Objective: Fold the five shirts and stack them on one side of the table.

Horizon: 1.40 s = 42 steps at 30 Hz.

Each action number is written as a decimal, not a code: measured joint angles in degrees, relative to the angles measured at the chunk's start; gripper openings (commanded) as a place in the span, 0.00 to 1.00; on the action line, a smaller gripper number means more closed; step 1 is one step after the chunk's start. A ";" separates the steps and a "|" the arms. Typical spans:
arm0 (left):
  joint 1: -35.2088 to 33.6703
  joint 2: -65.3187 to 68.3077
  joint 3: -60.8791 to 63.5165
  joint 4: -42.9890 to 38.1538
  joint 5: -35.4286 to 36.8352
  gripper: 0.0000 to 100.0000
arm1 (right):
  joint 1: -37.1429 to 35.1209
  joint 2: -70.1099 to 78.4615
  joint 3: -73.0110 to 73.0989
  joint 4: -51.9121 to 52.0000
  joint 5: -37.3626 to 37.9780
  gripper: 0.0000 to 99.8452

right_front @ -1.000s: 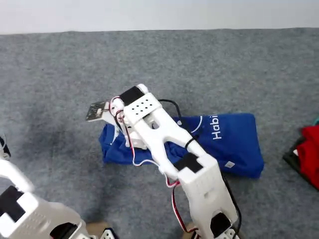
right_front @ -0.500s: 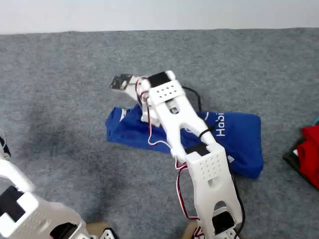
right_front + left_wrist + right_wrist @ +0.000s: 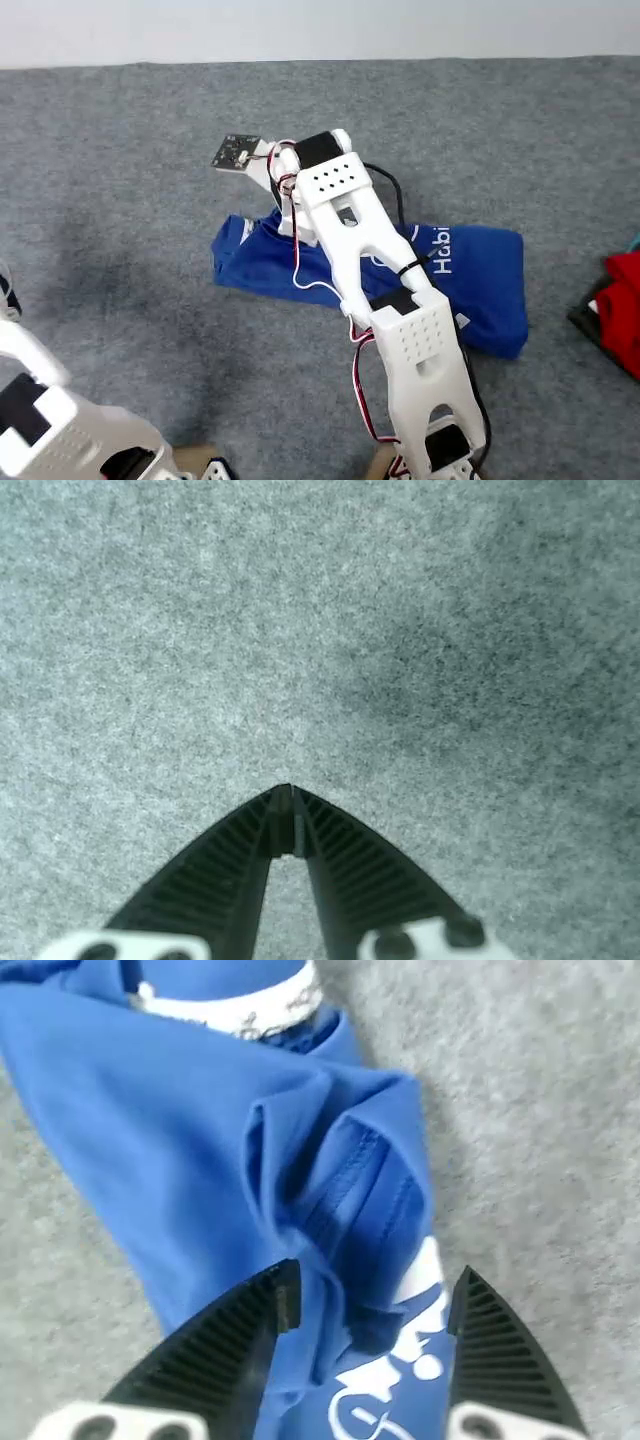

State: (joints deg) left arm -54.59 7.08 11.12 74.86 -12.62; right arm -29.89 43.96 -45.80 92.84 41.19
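A lab bench; grey felt table (image 3: 120, 150), white wall (image 3: 300, 30).

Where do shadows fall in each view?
High view: a soft shadow darkens the grey felt table left of the blue fabric shirt. Left wrist view: a dark patch lies beyond the shut left gripper. Right wrist view: shade sits in the shirt's folds.

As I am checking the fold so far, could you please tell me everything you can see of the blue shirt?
The blue shirt looks like soft knit fabric, with white print and a white patterned strip near one end. It lies on the grey table cover, folded into a long band, with loose creases and a stitched hem showing at that end. The right arm reaches across it, and the right tool hangs open over the creased end. Whether the tool touches the cloth is unclear.
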 measured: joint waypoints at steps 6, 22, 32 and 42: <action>2.37 0.00 0.00 0.35 -1.14 0.00 | -0.88 2.81 0.00 2.81 0.00 0.25; 19.34 -10.99 0.00 2.99 -2.02 0.00 | 8.00 2.81 0.00 6.77 -7.21 0.25; 22.15 -11.87 0.00 6.86 -2.02 0.00 | 12.84 5.19 0.00 0.62 -7.74 0.25; 22.15 -12.04 0.00 8.97 -2.02 0.00 | 8.70 5.19 -7.21 3.08 -9.76 0.25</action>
State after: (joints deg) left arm -32.44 -4.97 11.12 83.82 -14.64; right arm -21.19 49.14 -53.01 95.91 31.43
